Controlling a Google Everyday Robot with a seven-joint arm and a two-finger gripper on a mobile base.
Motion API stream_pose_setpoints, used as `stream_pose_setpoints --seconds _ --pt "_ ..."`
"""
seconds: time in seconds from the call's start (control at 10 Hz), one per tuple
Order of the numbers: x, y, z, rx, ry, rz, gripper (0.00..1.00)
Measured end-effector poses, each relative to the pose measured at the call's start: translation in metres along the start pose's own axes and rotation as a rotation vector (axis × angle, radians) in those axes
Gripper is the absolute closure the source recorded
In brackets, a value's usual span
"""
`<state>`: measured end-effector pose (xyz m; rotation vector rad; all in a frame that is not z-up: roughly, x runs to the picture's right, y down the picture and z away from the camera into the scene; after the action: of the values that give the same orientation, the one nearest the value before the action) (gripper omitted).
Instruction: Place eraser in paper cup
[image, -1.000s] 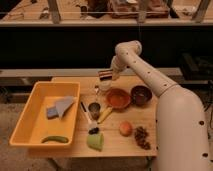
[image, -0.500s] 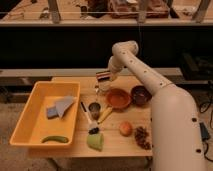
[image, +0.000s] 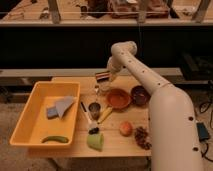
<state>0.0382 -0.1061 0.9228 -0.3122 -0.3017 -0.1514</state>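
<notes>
My gripper (image: 102, 78) hangs over the back middle of the wooden table (image: 112, 145), at the end of the white arm that reaches in from the right. It is opening around a small dark and light striped block, the eraser (image: 101, 76), level above the table. Directly beneath it stands the paper cup (image: 103, 89), small and pale, just left of the orange bowl. The eraser is above the cup and not inside it.
A yellow bin (image: 30, 125) on the left holds a grey cloth (image: 59, 107) and a green item (image: 55, 139). Also on the table: metal cup (image: 94, 108), brush (image: 90, 121), light green cup (image: 95, 141), orange bowl (image: 119, 99), dark bowl (image: 139, 95), orange fruit (image: 125, 128), dark cluster (image: 142, 138).
The gripper has drifted slightly left over the paper cup, now opening around the eraser. Nothing on the table has moved.
</notes>
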Motion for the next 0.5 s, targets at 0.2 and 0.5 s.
stream_pose_setpoints --seconds 0.2,0.5 --pt "-0.0006 -0.0004 0.0013 -0.006 0.003 -0.004 0.61" --pt "-0.0028 -0.0015 0.0032 -0.013 0.003 -0.001 0.32"
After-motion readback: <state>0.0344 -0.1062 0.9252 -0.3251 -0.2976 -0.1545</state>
